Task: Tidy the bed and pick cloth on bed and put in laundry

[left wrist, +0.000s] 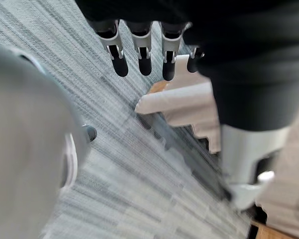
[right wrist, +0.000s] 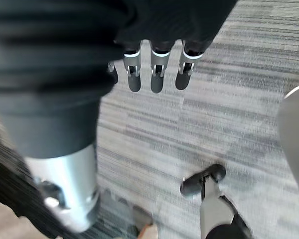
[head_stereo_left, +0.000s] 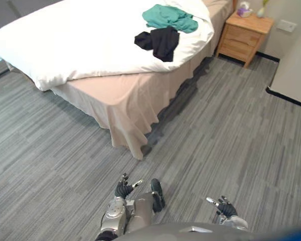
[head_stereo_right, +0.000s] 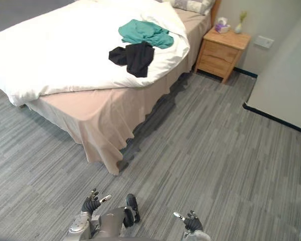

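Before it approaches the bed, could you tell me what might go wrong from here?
The black cloth lies against the green cloth, so one grab may drag both. Both sit near the duvet's side edge, but likely a long reach for the open left hand and right hand. The beige bed skirt reaches the floor and could snag.

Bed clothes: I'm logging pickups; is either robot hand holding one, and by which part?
Nothing held: left robot hand and right robot hand are open; green cloth and black cloth lie on the bed.
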### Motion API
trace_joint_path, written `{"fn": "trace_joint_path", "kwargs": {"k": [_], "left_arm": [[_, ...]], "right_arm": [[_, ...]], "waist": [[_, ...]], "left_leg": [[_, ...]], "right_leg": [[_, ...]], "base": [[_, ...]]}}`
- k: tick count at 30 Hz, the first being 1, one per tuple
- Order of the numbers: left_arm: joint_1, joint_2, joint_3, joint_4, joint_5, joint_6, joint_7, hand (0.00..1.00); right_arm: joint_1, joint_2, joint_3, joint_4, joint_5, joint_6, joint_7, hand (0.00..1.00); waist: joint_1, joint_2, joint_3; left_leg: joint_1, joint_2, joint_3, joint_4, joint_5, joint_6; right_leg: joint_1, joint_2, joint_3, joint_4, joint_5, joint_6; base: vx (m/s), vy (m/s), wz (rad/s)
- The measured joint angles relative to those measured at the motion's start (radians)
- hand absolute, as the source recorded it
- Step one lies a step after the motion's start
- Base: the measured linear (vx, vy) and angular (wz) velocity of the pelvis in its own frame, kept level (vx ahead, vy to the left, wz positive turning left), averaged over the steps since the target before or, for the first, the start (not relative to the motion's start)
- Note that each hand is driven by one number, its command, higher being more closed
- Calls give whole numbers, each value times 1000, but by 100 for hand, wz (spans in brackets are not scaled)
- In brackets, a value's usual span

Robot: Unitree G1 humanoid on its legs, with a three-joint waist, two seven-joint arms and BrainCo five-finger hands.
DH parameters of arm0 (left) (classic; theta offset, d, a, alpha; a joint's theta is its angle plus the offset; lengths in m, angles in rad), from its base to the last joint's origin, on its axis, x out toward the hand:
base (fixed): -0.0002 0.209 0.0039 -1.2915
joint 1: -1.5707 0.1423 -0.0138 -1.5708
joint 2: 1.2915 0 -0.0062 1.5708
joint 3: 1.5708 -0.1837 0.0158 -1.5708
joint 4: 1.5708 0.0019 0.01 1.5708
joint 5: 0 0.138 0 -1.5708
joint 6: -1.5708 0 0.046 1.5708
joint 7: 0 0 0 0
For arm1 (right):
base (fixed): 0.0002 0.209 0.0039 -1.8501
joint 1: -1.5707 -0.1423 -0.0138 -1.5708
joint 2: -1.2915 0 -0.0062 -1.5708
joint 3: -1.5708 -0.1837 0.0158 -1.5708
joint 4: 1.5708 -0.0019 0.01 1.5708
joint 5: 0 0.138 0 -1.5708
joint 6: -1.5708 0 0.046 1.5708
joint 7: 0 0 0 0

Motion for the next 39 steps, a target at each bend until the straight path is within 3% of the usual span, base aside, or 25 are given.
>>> {"fn": "trace_joint_path", "kwargs": {"k": [1,2,3,4,5,6,8,9,10,12,13,16,17,18,19,20,22,25,27,28,31,33,37,39], "left_arm": [[1,4,-15,14,-10,1,15,0],[1,7,-26,27,-19,0,22,0],[1,15,-59,41,-48,-1,24,0],[2,19,-74,51,-57,-2,25,0],[6,31,-107,69,-98,-1,26,0],[11,38,-122,71,-127,1,25,0],[16,41,-119,78,-184,13,24,0],[10,44,-111,94,-210,20,23,0],[7,44,-104,102,-225,23,22,0],[10,40,-50,105,-247,46,19,0],[14,37,-29,106,-247,53,19,0],[24,19,57,104,-231,64,14,0],[26,17,96,102,-231,62,4,0],[33,-12,120,100,-233,64,1,0],[35,-24,132,95,-232,61,-1,0],[34,-46,152,85,-235,60,-1,0],[52,-76,182,65,-277,62,1,0],[65,-74,214,65,-432,59,8,0],[64,-71,239,65,-507,58,28,0],[65,-59,254,65,-557,57,50,0],[96,-68,289,66,-621,54,90,0],[125,-77,320,71,-707,19,117,0],[125,-32,380,-21,-798,-74,178,0],[99,53,422,-225,-793,-109,233,0]], "right_arm": [[-16,0,-26,22,-27,-2,-14,0],[-27,-3,-34,37,-45,1,-21,0],[-35,-7,-64,49,-67,-3,-31,0],[-36,-7,-68,47,-75,-10,-38,0],[-35,-11,-76,32,-87,-17,-60,0],[-36,-12,-79,30,-90,-22,-65,0],[-36,-10,-89,31,-104,-31,-67,0],[-38,-7,-100,31,-119,-32,-67,0],[-40,-6,-103,32,-124,-32,-67,0],[-58,-5,-99,41,-132,-31,-67,0],[-60,-4,-91,41,-132,-31,-67,0],[-69,-7,-13,35,-133,-30,-65,0],[-68,-3,30,33,-134,-28,-63,0],[-75,-29,53,26,-135,-27,-63,0],[-74,-35,65,27,-134,-22,-63,0],[-80,-50,74,26,-134,-8,-61,0],[-85,-68,108,29,-133,17,-60,0],[-100,-66,109,61,-129,53,-60,0],[-100,-62,101,60,-123,74,-62,0],[-98,-55,95,59,-120,90,-65,0],[-93,-56,94,71,-121,120,-64,0],[-95,-73,85,79,-118,125,-54,0],[-76,-58,56,73,-44,150,-37,0],[-49,-56,53,38,-14,166,-15,0]], "waist": [[0,-1,-1],[-2,0,-2],[-12,12,-8],[-11,13,-8],[-16,17,-9],[-20,20,-8],[-24,22,-8],[-25,16,-10],[-25,17,-10],[-29,21,-9],[-29,22,-9],[-25,22,5],[-12,10,12],[-15,39,11],[-15,43,10],[-16,74,5],[-10,81,6],[-6,73,3],[-8,62,9],[-7,51,16],[22,49,16],[27,71,3],[25,39,-29],[25,39,-33]], "left_leg": [[51,-25,-1,-14,-47,-11],[81,-36,-12,-28,-64,-13],[153,-62,-41,-62,-86,-20],[191,-75,-56,-79,-93,-23],[284,-91,-95,-115,-97,-24],[329,-92,-131,-138,-98,-26],[396,-88,-210,-175,-99,-30],[418,-78,-260,-187,-110,-48],[427,-70,-287,-193,-114,-56],[442,-27,-390,-194,-137,-95],[444,-17,-415,-191,-144,-105],[444,22,-519,-118,-224,-128],[445,18,-540,-73,-266,-154],[448,59,-534,-46,-287,-180],[445,70,-524,-46,-283,-191],[461,93,-509,-62,-270,-208],[480,121,-503,-92,-240,-235],[454,140,-457,-55,-187,-249],[403,148,-409,40,-187,-251],[362,165,-335,129,-201,-261],[336,195,-206,125,-237,-258],[316,202,-202,-4,-155,-264],[341,162,-198,-136,-120,-254],[364,151,-188,-166,-97,-258]], "right_leg": [[-63,-23,13,183,73,36],[-105,-33,14,289,150,56],[-190,-50,16,496,251,70],[-230,-65,5,584,232,63],[-300,-90,-57,702,144,55],[-328,-96,-99,703,92,47],[-389,-96,-150,621,16,31],[-423,-88,-149,516,-21,31],[-436,-80,-147,446,-29,27],[-472,-29,-100,144,-18,26],[-480,-16,-77,84,-7,25],[-502,33,28,-124,133,20],[-488,23,58,-163,238,21],[-467,39,3,-122,205,-11],[-466,39,-20,-108,179,-19],[-458,42,-62,-79,144,-35],[-435,51,-102,-68,116,-57],[-369,53,-166,-140,105,-74],[-327,46,-209,-181,106,-78],[-285,39,-240,-213,108,-82],[-222,27,-274,-246,109,-80],[-227,31,-274,-249,111,-56],[-257,10,-286,-264,123,-38],[-245,-1,-292,-263,123,-36]], "base": [[46,362,5],[-30,385,11],[-75,297,23],[-178,362,57],[-230,278,71],[-280,257,86],[-362,267,114],[-258,228,132],[23,66,139],[359,-141,132],[370,-214,120],[317,-276,105],[201,-290,94],[185,-285,99],[238,-237,103],[166,-167,80],[133,-181,67],[45,-157,56],[-11,-36,76],[-45,12,85],[-148,47,43],[-173,73,6],[48,114,16],[-5,37,5]]}}
